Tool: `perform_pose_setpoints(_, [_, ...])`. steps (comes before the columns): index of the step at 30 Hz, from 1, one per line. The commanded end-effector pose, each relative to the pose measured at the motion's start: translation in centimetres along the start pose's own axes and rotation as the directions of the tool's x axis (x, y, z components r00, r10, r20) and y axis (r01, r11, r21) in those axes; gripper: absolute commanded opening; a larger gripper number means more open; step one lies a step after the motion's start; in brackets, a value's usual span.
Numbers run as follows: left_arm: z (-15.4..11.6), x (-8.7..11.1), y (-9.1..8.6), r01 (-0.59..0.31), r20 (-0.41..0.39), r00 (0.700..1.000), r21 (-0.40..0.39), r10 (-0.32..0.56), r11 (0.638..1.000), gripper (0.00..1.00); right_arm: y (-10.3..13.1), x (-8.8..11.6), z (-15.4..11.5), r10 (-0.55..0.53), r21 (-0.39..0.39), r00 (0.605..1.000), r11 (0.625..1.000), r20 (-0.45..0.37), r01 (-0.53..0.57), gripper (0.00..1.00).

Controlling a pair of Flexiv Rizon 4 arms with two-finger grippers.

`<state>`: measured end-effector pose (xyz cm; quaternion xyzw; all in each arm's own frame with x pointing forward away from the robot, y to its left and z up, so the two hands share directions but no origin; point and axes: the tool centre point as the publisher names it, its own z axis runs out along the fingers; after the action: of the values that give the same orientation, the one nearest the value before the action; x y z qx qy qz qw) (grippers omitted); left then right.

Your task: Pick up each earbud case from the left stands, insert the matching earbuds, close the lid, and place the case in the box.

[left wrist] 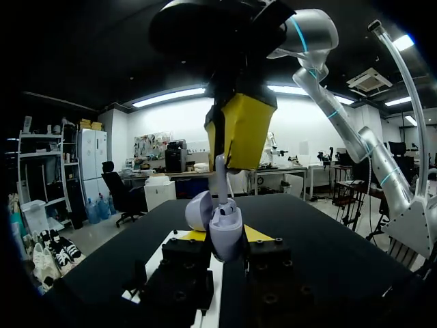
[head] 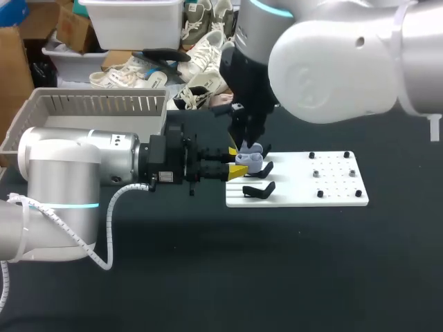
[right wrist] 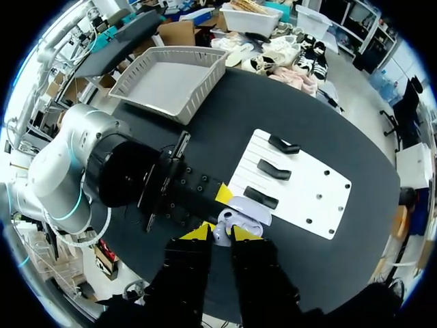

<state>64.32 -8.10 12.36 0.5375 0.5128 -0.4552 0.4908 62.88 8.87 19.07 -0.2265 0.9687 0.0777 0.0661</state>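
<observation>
table: dark matte top, nothing fancy, fills most of the head view
white board: lying flat on the table, right of the middle
black studs: a few little ones, spaced apart over the board's right half

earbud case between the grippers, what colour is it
Pale lavender. The earbud case shows best in the left wrist view.

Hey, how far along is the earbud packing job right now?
Done: no case shows in the box yet. In hand: the left hand grips the open case while the right hand holds an earbud at its mouth. Left: seating the earbuds, closing the lid, boxing it.
</observation>
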Motion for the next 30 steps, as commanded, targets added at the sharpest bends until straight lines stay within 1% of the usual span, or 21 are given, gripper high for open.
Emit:
perform_pose_setpoints(1, [0.0, 0.0, -0.1, -0.001, 0.002, 1.0, -0.002, 0.001, 1.0, 0.0, 0.0, -0.2, 0.2, -0.003, -0.006, 1.0, 1.0, -0.006, 0.003, 0.0])
perform_pose_setpoints(5, [0.0, 0.0, -0.1, -0.001, 0.002, 1.0, -0.002, 0.001, 1.0, 0.0, -0.1, -0.2, 0.4, -0.009, -0.021, 1.0, 1.0, -0.005, 0.009, 0.0])
perform_pose_setpoints(30, [0.0, 0.0, -0.1, -0.001, 0.002, 1.0, -0.002, 0.001, 1.0, 0.0, -0.5, 0.2, 1.4, -0.052, -0.043, 0.999, 0.998, 0.006, 0.052, 0.0])
